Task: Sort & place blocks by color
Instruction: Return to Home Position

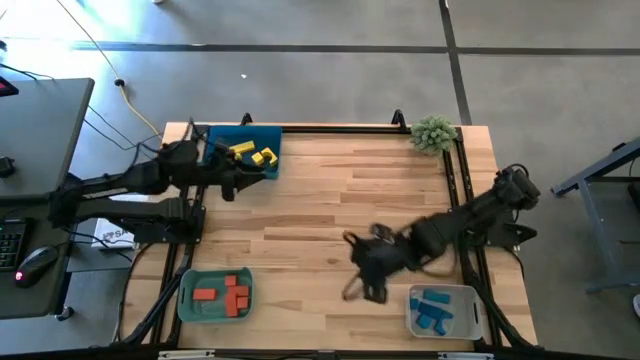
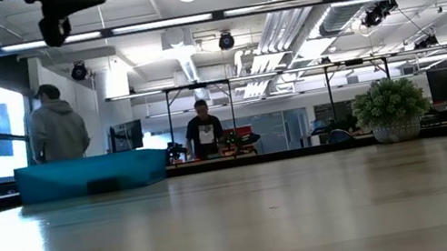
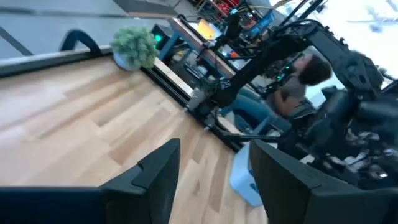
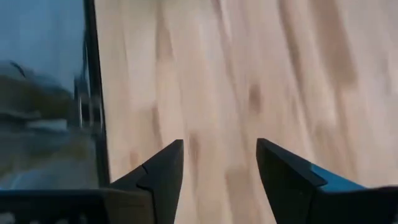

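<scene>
Orange blocks (image 1: 222, 293) in green tray (image 1: 186, 300), corner diagonally opposite plant (image 1: 434, 133). My left gripper (image 3: 214, 152) wide, empty, beside yellow blocks (image 1: 256, 156) in blue tray (image 1: 222, 140), well left of plant. My right gripper (image 4: 219, 149) wide, empty, beside blue blocks (image 1: 434, 308) in white tray (image 1: 474, 318), across table from plant.

Overhead, table-level, two wrist views — all sharing the wooden table (image 1: 330, 200)

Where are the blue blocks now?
In the high view, the blue blocks lie in the white tray at the lower right corner of the table, just right of the right gripper.
</scene>
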`<act>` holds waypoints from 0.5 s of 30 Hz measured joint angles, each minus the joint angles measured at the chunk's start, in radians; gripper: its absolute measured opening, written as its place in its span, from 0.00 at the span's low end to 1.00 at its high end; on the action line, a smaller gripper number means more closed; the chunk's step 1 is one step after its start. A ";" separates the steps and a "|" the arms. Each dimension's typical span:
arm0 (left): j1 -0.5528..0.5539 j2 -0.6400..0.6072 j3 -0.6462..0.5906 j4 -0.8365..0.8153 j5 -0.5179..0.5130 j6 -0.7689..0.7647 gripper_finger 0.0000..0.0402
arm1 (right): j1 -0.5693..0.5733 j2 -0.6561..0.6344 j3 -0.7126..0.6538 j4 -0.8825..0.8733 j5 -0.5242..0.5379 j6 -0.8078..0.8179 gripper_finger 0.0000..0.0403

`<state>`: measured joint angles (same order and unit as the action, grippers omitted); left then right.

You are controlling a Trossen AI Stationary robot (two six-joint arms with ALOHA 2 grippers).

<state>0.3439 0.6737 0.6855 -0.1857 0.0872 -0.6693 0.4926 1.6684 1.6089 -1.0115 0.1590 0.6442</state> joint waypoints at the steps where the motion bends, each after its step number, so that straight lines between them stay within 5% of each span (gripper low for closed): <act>1: 0.000 -0.020 0.012 -0.034 -0.006 0.018 0.45 | -0.027 0.000 0.000 0.039 -0.001 -0.047 0.47; 15: 0.000 -0.299 -0.018 -0.295 -0.038 0.281 0.44 | -0.349 0.000 -0.001 0.519 -0.003 -0.349 0.47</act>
<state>0.3439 0.3748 0.6673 -0.4810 0.0497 -0.3885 0.1434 1.6680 1.6081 -0.4926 0.1563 0.2952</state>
